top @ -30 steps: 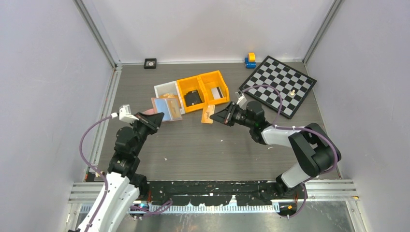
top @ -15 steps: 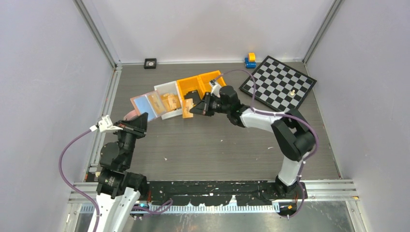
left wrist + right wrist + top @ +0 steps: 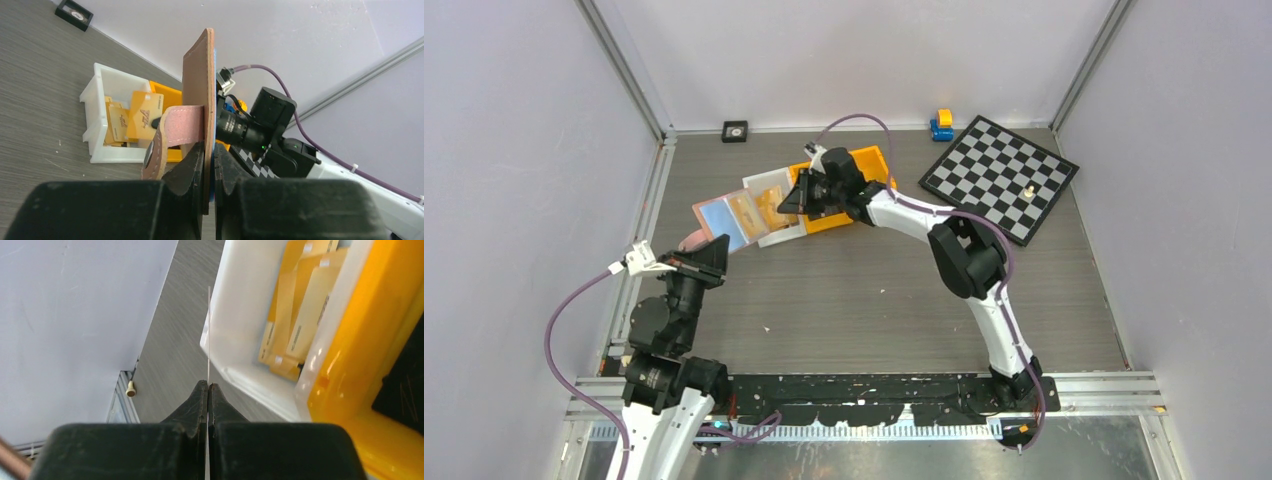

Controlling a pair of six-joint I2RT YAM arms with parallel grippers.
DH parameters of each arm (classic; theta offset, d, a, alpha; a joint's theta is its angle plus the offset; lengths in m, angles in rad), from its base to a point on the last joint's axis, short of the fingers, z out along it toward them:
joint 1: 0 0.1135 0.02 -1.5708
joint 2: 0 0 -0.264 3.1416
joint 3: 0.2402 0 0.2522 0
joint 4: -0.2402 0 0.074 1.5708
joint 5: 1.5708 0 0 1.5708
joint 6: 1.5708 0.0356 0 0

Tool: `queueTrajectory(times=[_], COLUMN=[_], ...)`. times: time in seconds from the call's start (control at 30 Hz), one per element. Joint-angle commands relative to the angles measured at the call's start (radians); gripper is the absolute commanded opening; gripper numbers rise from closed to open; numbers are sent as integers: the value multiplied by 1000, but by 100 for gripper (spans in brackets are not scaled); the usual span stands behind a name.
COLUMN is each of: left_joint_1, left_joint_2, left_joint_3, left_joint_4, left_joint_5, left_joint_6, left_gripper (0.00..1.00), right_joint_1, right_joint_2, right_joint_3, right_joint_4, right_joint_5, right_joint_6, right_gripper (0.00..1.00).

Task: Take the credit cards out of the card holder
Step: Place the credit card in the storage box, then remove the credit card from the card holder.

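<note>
Pinches, with the left tool [image 3: 209, 152] closed tight, the lower edge of the tan-pink leather-look bifold card holder [image 3: 197, 75], held upright and open above the grey wood-grain tabletop [image 3: 844, 290] at about 9 o'clock. Nips, with the right tool [image 3: 207, 386] shut to a sliver, a thin flat card [image 3: 208, 325] seen edge-on at the rim of the white plastic bin [image 3: 235, 310] at about 10 o'clock. Shows more orange-tan plastic cards [image 3: 295, 325] lying inside that bin, just beside the orange bins [image 3: 350, 355].

txt: none legible | orange cards [image 3: 145, 116] in white bin [image 3: 107, 152]: marks too blurred to read
</note>
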Motion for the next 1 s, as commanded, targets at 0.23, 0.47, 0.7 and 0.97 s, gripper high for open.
queueTrajectory(times=[0.23,0.47,0.7,0.97], left_joint_1=[4,4,5,4], left_joint_2=[23,26,21,233], left_joint_3=[17,4,-42,-49], left_joint_4=[61,71,159,381], left_joint_5=[50,55,92,273], left_joint_6=[-7,-8,-46,-183], left_gripper=[0,0,0,0], right_joint_1=[4,3,-2,-10], right_joint_2=[233,166,-167,-626], right_joint_3=[433,461,84,-455], right_joint_4=[-315,-416,-367,-146], right_joint_5=[34,77,143,246], right_joint_6=[-128,-165,-193,-180], right_gripper=[10,38,48,81])
